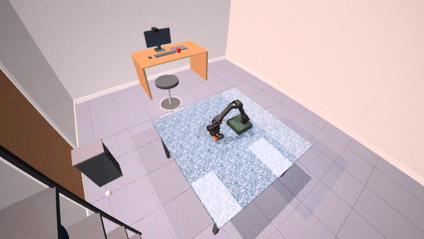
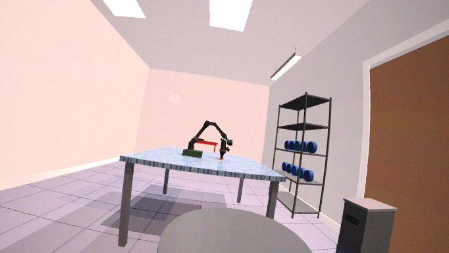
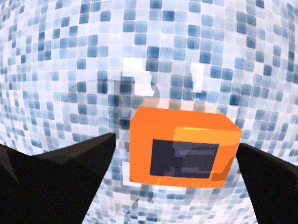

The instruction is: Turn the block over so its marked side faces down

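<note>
The orange block [image 1: 215, 137] [image 2: 222, 159] [image 3: 141, 155] sits on the blue-and-white speckled table [image 1: 183, 134] [image 2: 158, 156] [image 3: 45, 55]. Its dark rectangular mark [image 3: 184, 159] faces up toward the wrist camera. My gripper [image 1: 216, 136] [image 2: 222, 156] [image 3: 179, 146] points down over the block and is open, with one finger on either side of it. In the wrist view a gap shows between the left finger and the block. The right finger is very near the block's right side; whether they touch is unclear. The block's underside is hidden.
The arm's dark green base box [image 1: 239, 125] [image 2: 192, 153] stands on the table beside the arm. Two pale patches lie on the table toward its front in the top view. A round stool [image 1: 166, 81] and an orange desk [image 1: 196, 50] stand beyond the table.
</note>
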Available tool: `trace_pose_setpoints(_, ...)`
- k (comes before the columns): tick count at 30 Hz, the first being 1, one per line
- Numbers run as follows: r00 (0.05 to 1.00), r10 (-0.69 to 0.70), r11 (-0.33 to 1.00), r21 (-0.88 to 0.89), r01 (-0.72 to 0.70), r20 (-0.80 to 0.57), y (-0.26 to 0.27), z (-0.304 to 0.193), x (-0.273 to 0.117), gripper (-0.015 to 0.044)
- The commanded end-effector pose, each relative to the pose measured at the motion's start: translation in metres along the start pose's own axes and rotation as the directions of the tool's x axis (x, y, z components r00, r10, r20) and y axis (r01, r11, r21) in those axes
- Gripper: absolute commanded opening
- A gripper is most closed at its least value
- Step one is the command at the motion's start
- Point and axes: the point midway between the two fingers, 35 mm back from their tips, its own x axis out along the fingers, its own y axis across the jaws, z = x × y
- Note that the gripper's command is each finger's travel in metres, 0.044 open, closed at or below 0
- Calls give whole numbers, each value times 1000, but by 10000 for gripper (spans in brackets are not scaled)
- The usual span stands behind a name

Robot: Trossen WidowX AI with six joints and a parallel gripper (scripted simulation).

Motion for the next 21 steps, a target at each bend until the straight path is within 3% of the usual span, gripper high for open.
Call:
trace_pose_setpoints(1,1000,-3,1000,3,3,2,0,0,2,335)
trace_pose_setpoints(3,1000,-3,1000,3,3,2,0,0,2,282)
trace_pose_setpoints(21,1000,-3,1000,3,3,2,0,0,2,163)
